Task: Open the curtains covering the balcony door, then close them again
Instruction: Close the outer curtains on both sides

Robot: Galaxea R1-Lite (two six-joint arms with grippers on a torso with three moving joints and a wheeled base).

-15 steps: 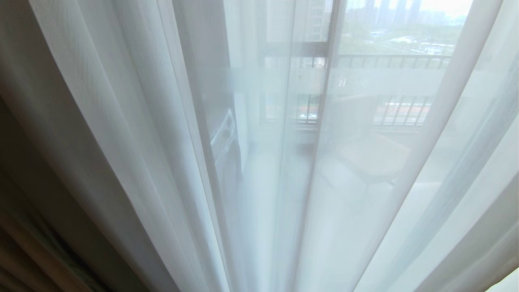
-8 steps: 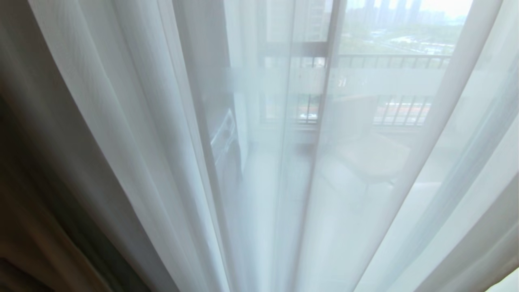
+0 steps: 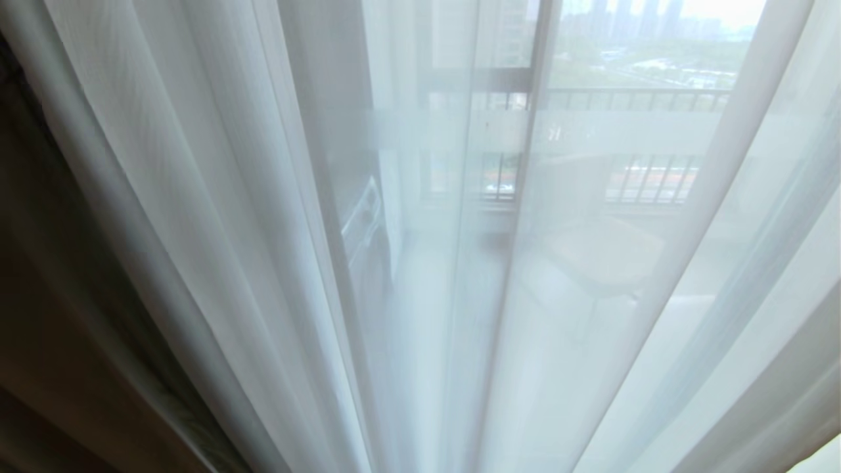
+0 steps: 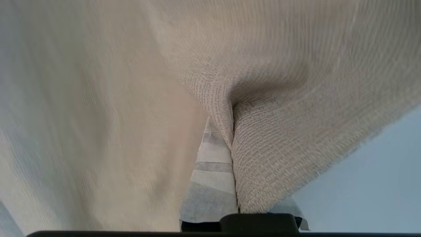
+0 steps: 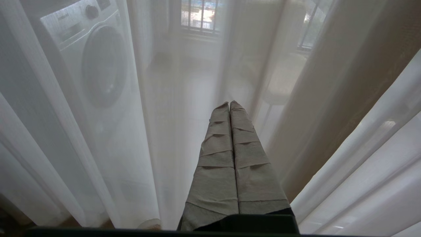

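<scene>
Two layers in play: the heavy beige drape [image 3: 46, 315] and the white sheers [image 3: 217, 197]. What has just changed, in my head view: the dark drape at the far left has come further into view. A second ago its folds bulked up the lower-left corner; now they reach higher and further right and the sheer's edge runs clean along it. The rest of the frame has not shifted, so the fabric moved, not the camera.

The left gripper [image 4: 230, 138] is clamped on a fold of that beige drape. In the left wrist view the weave bunches into a tight crease right at the taped fingertips, one finger [image 4: 213, 164] showing and the other buried under cloth. I read this as the drape being hauled toward the right, so the closing half looks underway for the heavy layer.

The sheers hang fully across the balcony door [image 3: 535, 131]. Its dark frame, frosted band and the railing beyond show only through the gauze. The door is not uncovered yet; the sheers probably need their own pull, though the closing half looks begun for the drape.

The right gripper [image 5: 229, 105] hangs idle just before the sheers, taped fingers pressed together, holding nothing.

Containers: only one I can see, a front-loading washing machine [image 5: 95, 59] behind the sheers, porthole shut. Can't tell what's inside.

Risk as I judge it: the fold slipping out if the pull gets too quick.
</scene>
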